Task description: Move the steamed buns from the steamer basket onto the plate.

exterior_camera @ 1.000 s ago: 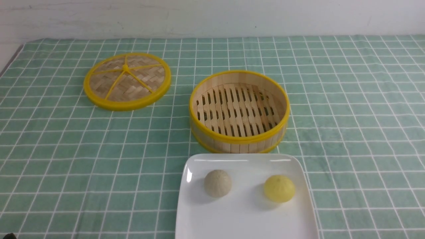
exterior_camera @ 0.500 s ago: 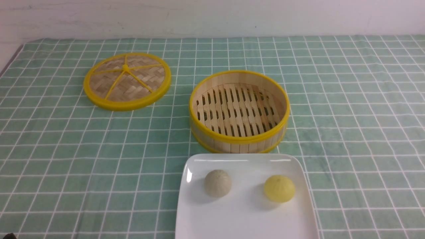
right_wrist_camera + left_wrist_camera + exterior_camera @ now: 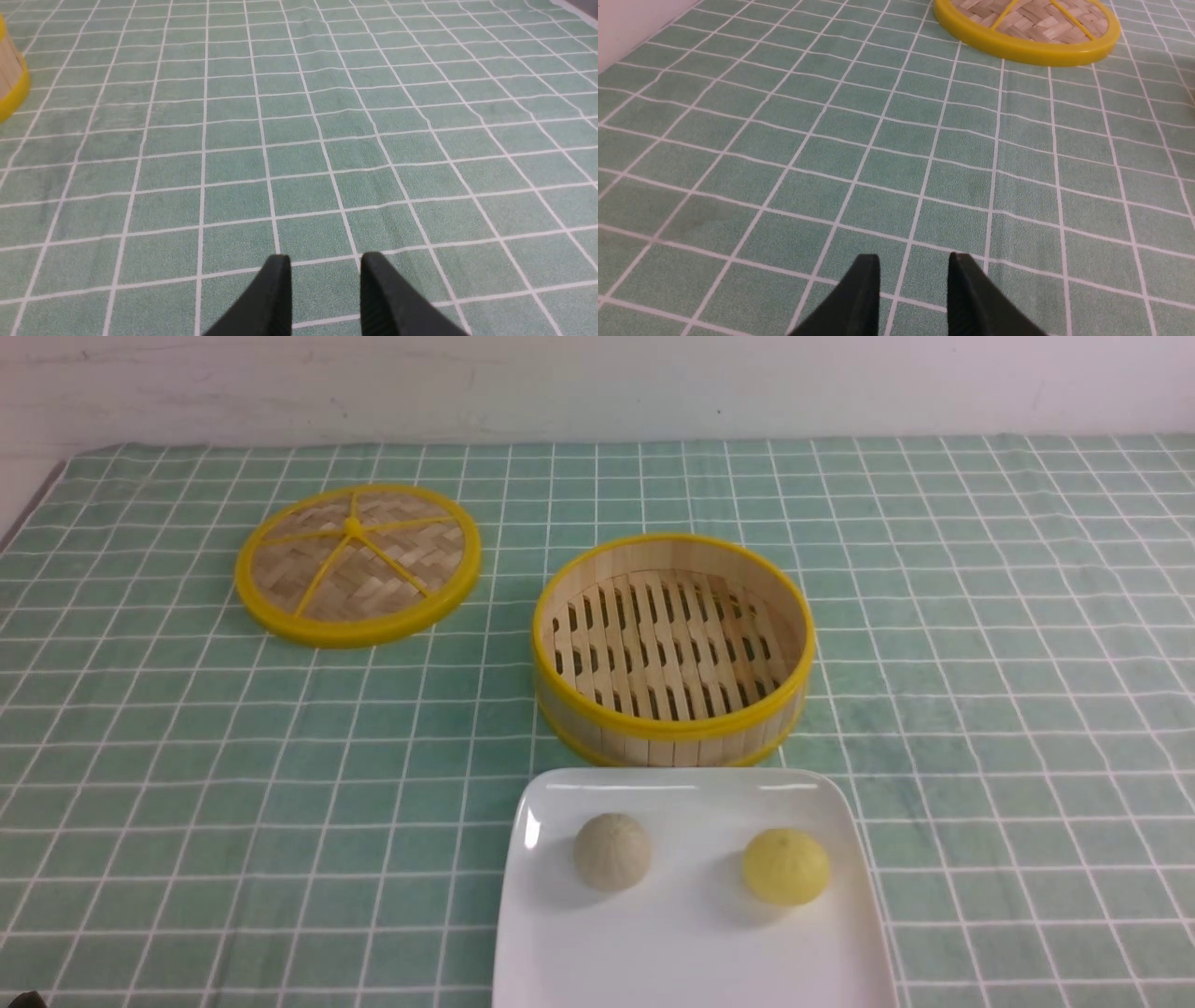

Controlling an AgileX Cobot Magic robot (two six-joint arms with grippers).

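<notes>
Both small pleated dome buns, the pale beige-grey one (image 3: 612,851) and the yellow one (image 3: 785,867), sat on the glossy white square plate (image 3: 691,952), at six o'clock from the empty round bamboo steamer basket (image 3: 672,649); my left claw (image 3: 913,262) and right claw (image 3: 325,261) hung narrowly parted, holding nothing; the buns looked soft and light, best pinched gently at the sides.

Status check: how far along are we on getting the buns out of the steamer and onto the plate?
It looks done. The beige bun and the yellow bun both sit apart on the plate, and the steamer basket shows only its bare slatted floor. Nothing is in hand: the left gripper and the right gripper are over bare cloth, jaws apart and holding nothing. Nothing looks left to move.
</notes>
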